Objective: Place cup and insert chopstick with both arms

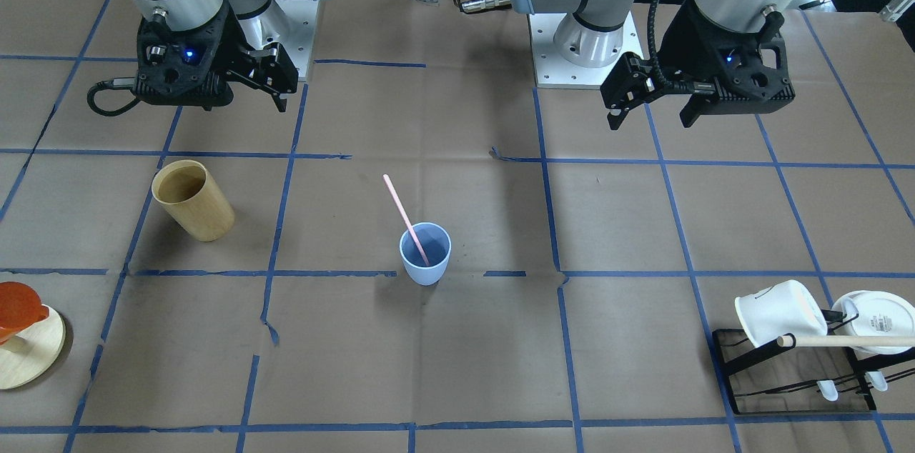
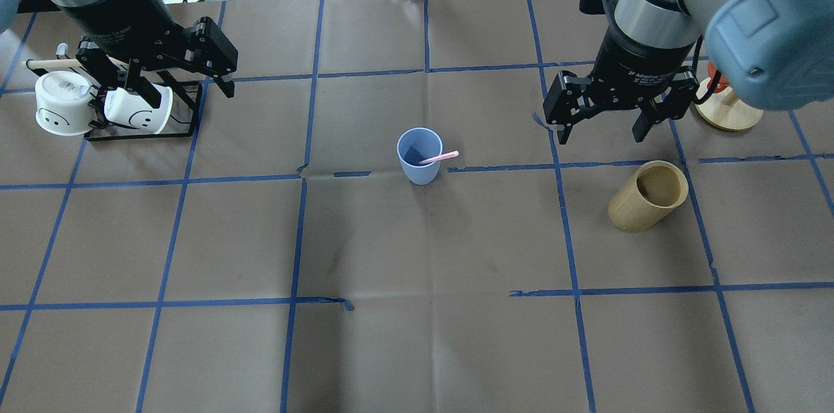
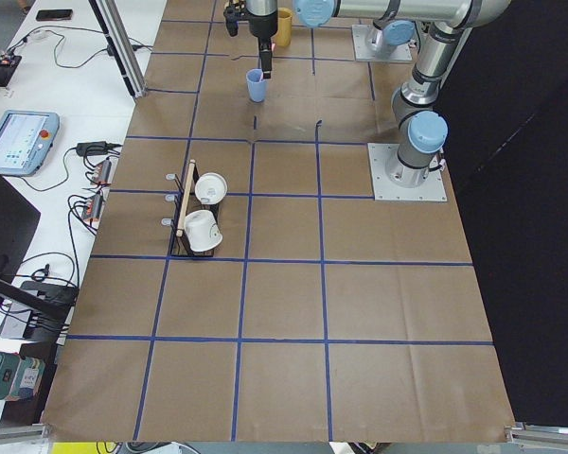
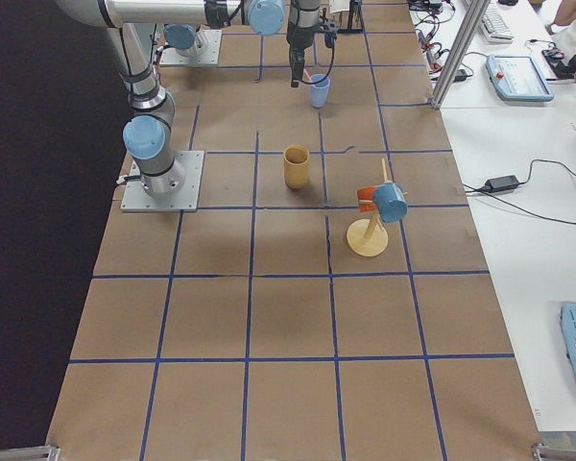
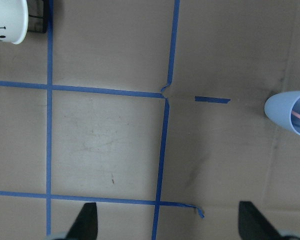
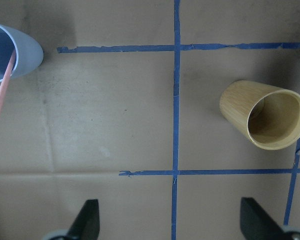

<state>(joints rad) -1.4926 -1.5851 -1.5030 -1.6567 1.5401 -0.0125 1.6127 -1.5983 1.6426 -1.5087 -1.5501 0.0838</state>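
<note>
The light blue cup (image 1: 425, 256) stands upright at the table's middle, also seen in the overhead view (image 2: 417, 159) and at the edges of both wrist views (image 5: 289, 111) (image 6: 20, 52). The pink chopstick (image 1: 404, 217) leans inside it, its top sticking out over the rim toward the robot's right (image 2: 442, 156) (image 6: 2, 85). My left gripper (image 2: 184, 88) (image 1: 652, 116) (image 5: 170, 225) is open and empty, raised well off to the cup's left. My right gripper (image 2: 603, 131) (image 1: 266, 88) (image 6: 170, 225) is open and empty, raised to the cup's right.
A tan wooden cup (image 2: 648, 197) (image 1: 193, 199) (image 6: 264, 115) stands on the robot's right. A black rack (image 2: 140, 135) (image 1: 786, 367) with white mugs (image 1: 779, 314) and a wooden rod (image 1: 843, 341) sits on the far left. A round wooden stand (image 1: 28, 353) (image 2: 726, 112) is on the far right.
</note>
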